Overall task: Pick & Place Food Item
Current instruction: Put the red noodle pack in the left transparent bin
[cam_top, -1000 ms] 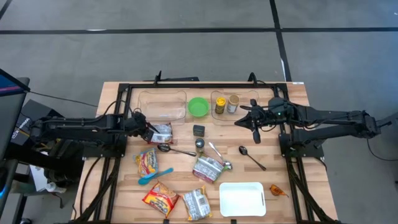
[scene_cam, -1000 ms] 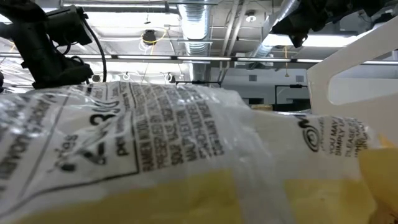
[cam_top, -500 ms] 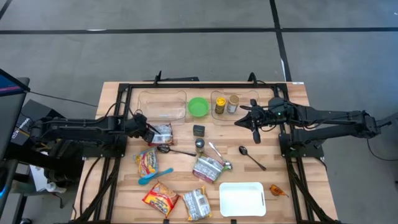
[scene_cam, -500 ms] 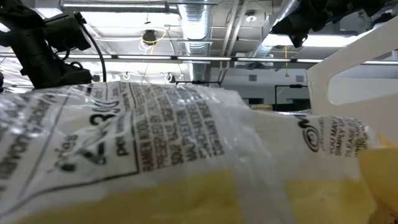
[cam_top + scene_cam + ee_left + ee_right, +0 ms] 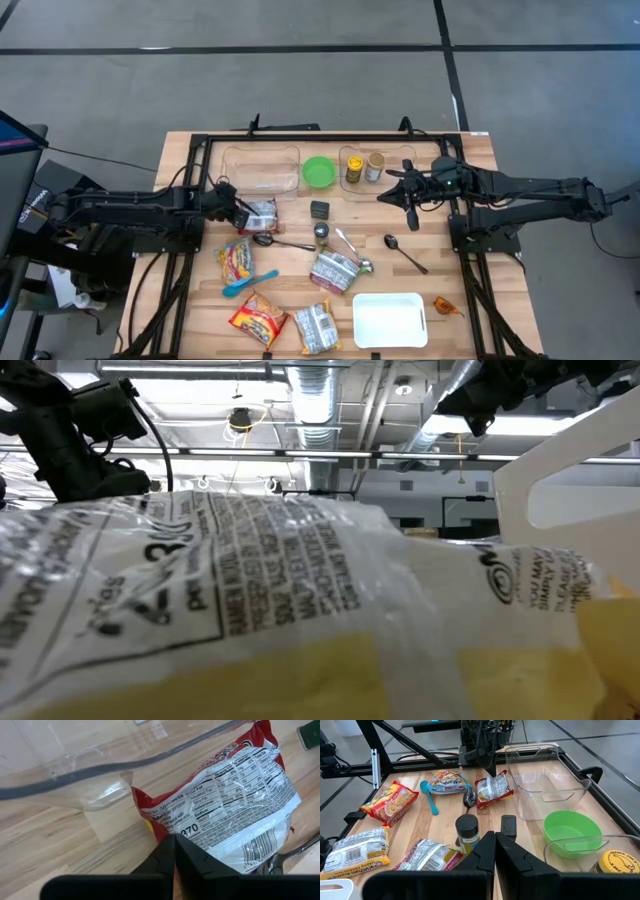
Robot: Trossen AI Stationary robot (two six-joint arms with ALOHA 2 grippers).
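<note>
At the left side of the wooden worktop [image 5: 470, 150] we see the left gripper [image 5: 174, 851] with jaws pressed together on the near edge of a crinkly red-and-white ramen packet [image 5: 235, 805] (nutrition panel up), lying flat beside the clear plastic container [image 5: 100, 760]. The right gripper [image 5: 383, 196] hangs with jaws pressed together, holding nothing.

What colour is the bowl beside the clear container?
Bright green bowl, seen best in the right wrist view.

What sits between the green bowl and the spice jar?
High view: one small dark block between green bowl and spice jar; otherwise bare wood.
</note>
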